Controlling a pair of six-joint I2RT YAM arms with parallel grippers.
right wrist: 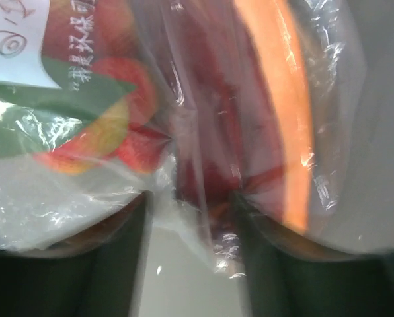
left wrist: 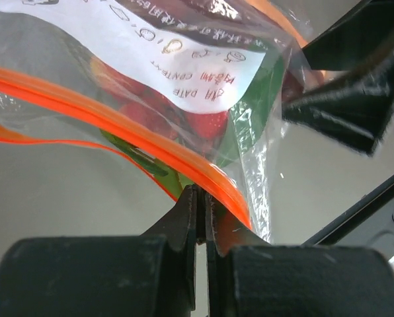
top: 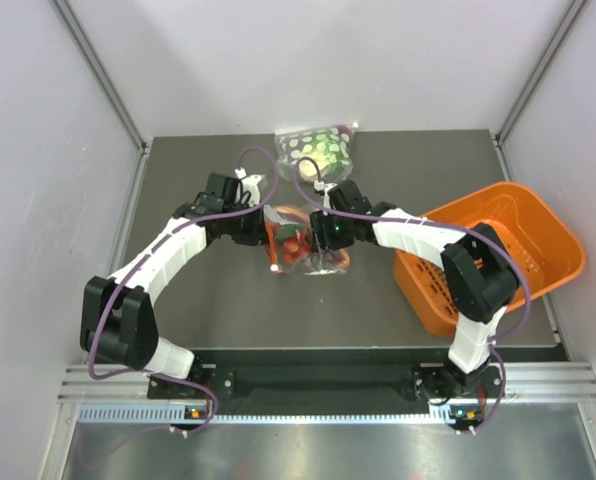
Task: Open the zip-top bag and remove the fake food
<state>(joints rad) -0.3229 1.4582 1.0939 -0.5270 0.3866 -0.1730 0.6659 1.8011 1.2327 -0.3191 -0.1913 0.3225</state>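
Orange zip strip runs along the mouth edge of the zip-top bag, and the left gripper is pressed together on it, pinching the strip at one end. The bag sits mid-table between the two wrists, well clear of every table edge, with bare surface on the near side. Red fake food shows through the film under the white label. The right gripper has its jaws spread, crumpled film between them; a firm hold cannot be told. The spotted bag lies at the far edge, and the orange basket stands well apart on the right.
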